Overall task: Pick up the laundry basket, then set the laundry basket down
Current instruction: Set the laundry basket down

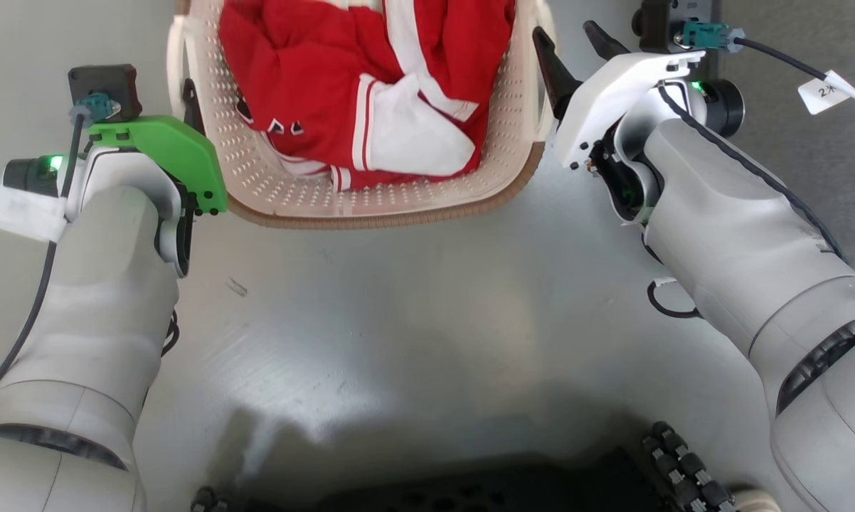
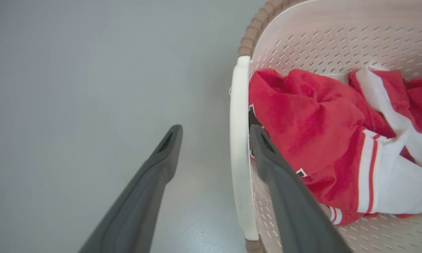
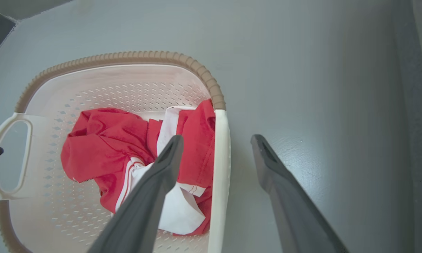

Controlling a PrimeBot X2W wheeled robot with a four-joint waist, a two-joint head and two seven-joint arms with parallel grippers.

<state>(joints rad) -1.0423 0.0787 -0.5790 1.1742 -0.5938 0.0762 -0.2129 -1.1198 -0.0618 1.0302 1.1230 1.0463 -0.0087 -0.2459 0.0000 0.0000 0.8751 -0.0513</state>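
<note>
Laundry basket (image 1: 399, 203) sits on floor (image 1: 427, 299). Left gripper (image 2: 215, 131) straddles left handle (image 2: 239, 140), right gripper (image 3: 217, 140) straddles right handle (image 3: 221, 158). Jaws spread, nothing gripped. Judged pos. for level two-sided lift.

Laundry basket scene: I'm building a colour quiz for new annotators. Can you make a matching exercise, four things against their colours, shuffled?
Things:
1. laundry basket rim
2. clothing
3. left wrist cover
4. side handle

Colours:
a. green
b. white
c. brown
d. red and white

Pairs: 1-c, 2-d, 3-a, 4-b
</note>
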